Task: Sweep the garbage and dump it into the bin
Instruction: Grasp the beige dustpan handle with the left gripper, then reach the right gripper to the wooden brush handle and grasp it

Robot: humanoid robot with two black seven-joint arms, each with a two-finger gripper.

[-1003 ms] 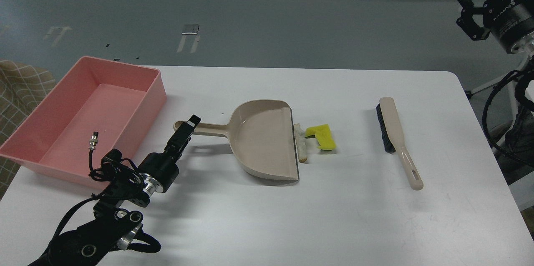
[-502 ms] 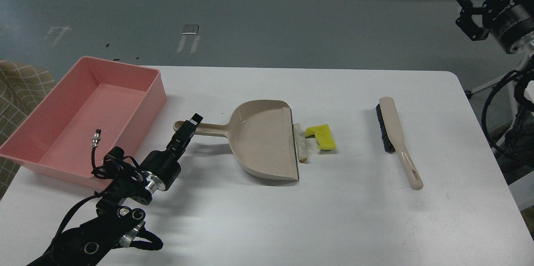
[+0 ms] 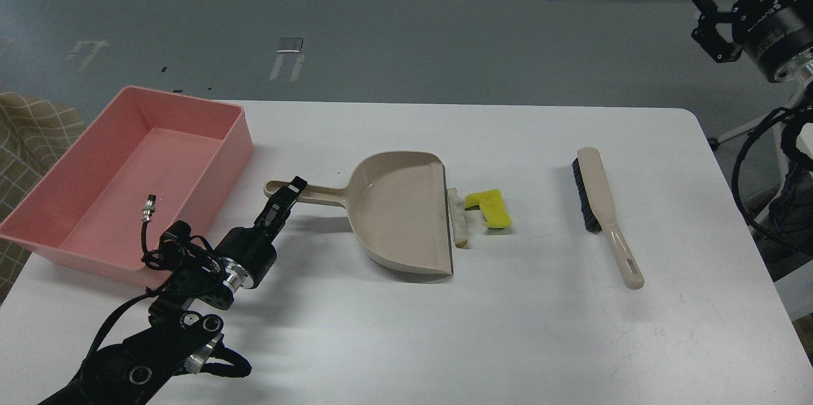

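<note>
The left hand [image 3: 293, 188] sits at the end of the beige plastic dustpan's [image 3: 400, 211] handle; its fingers look close together, but whether they clamp the handle cannot be told. Touching the dustpan's straight lip lies the whitish bread-like wedge [image 3: 456, 216], the yellow sponge piece [image 3: 491, 207] just beyond it. Farther from the lip rests the beige black-bristled brush [image 3: 603, 211]. Left of the handle end stands the shallow pink plastic bin [image 3: 219, 151] on the white tabletop [image 3: 508, 329]. The right hand [image 3: 711, 24] hangs above the tabletop's far corner, fingers spread.
</note>
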